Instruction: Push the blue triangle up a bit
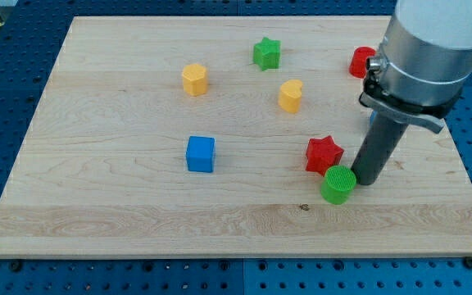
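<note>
Resting my tip [364, 181] beside green cylinder [338, 184], blue triangle hidden, holding nothing.

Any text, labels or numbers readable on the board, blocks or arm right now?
None: no words, numbers or labels show on the wooden board, on the blocks such as the blue cube and green cylinder, or on the arm above my tip.

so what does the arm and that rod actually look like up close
The arm ends in a wide, smooth, light grey cylinder. Under it sits a black clamp-like collar with a small bolt on its side. From that a straight, dark, round rod drops to my tip. No cables or markings show.
</note>
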{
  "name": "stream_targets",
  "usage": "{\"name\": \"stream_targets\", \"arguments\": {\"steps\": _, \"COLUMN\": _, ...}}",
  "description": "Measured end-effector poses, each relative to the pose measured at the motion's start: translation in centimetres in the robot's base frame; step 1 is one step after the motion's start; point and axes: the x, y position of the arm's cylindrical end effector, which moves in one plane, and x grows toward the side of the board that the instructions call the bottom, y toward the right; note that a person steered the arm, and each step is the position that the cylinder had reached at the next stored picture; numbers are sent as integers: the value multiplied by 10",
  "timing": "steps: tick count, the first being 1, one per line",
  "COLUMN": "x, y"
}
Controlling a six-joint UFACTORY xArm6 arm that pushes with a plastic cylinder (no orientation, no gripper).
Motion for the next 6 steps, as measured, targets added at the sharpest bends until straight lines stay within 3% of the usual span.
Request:
{"name": "stream_targets", "arguments": {"steps": 3, "x": -85, "y": 59}}
{"name": "stream_targets", "arguments": {"steps": 6, "x": -137, "y": 66}}
